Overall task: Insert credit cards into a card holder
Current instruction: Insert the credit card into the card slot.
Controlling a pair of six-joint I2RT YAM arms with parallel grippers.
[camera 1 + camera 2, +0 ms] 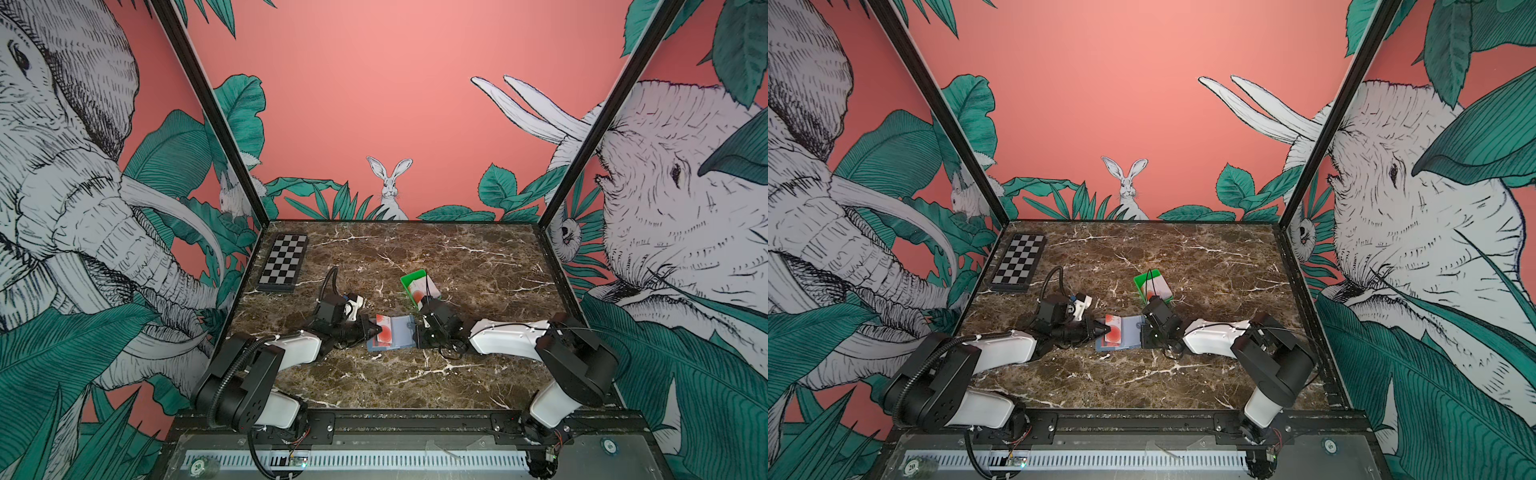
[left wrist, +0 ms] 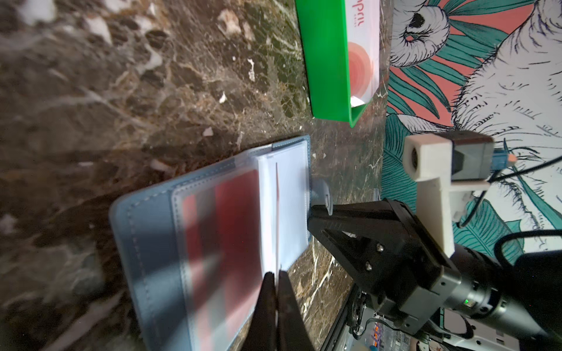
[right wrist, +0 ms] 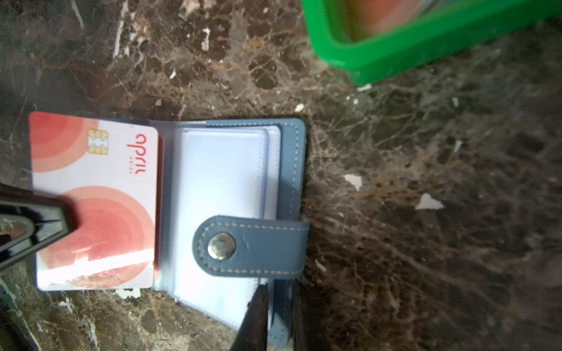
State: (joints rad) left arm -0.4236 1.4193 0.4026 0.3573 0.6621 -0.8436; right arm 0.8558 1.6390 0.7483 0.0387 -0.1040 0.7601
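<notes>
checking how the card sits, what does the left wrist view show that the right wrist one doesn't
Only the left wrist view: a red card back with a dark stripe, blurred, and the right arm's wrist camera. Only the right wrist view: the credit card face with chip and lettering, and the metal snap. Both: the open card holder, the green tray, the marble table.

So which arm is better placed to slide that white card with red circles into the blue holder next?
Left. The left end effector holds the white red-circled card over the open slate-blue card holder; the right end effector only grips the holder's edge.
</notes>
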